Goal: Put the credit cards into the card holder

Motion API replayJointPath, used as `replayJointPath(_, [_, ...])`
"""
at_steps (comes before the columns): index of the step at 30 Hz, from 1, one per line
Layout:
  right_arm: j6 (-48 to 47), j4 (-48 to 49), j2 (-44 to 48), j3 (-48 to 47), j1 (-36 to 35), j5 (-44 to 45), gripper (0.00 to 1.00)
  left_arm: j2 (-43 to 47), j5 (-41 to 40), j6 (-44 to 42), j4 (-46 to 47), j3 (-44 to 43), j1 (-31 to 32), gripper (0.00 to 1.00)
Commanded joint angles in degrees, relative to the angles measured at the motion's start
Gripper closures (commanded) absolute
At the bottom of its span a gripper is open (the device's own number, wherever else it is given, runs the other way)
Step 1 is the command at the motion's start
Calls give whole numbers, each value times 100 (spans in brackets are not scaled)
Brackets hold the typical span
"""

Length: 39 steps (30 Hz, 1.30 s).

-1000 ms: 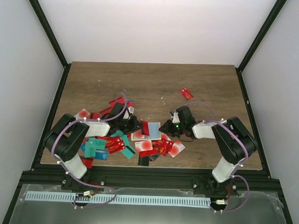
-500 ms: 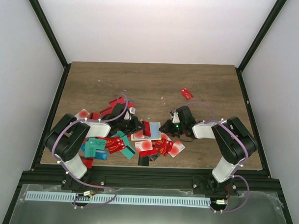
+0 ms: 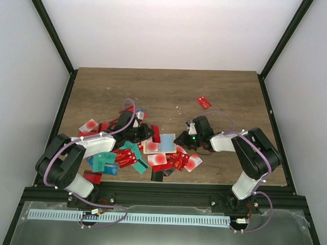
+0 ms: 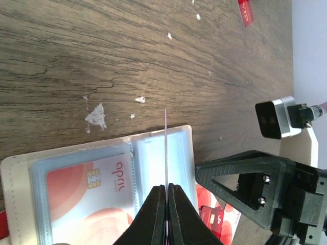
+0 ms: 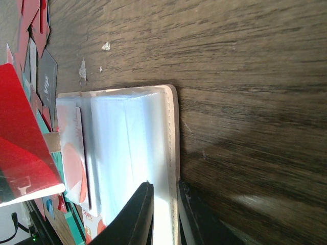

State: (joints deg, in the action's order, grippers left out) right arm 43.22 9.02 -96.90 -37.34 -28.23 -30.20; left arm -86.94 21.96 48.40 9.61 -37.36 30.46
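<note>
The cards (image 3: 127, 158) were mostly red, some teal — the holder (image 4: 148, 163) beige with pale-blue sleeves — the table (image 3: 154, 90) brown woodgrain.

Wooden table (image 3: 164, 90) bears scattered credit cards (image 3: 104, 162) and open card holder (image 3: 167, 140).

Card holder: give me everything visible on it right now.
The card holder lies open and flat on the wooden table. It has a beige stitched border and clear bluish plastic sleeves inside. One sleeve holds a white card with red circles and a chip; the sleeve beside it looks empty. The right gripper pinches the holder's outer edge. The left gripper holds a second card edge-on over the empty sleeve; contact is unclear.
</note>
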Motion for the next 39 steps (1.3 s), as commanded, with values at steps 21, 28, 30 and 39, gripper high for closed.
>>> replayJointPath(21, [25,-390,-137,150,-60,123,84,-487,60,-189,569,190,104,96])
replayJointPath(28, [44,-381,-119,172,-62,113,84,-586,-7,-156,586,195,195,96])
replayJointPath(30, [53,-382,-109,180,-62,113,84,-560,-55,-165,556,203,203,96])
replayJointPath(39, [61,-361,-101,204,-60,108,84,-115,-429,-378,138,189,206,96])
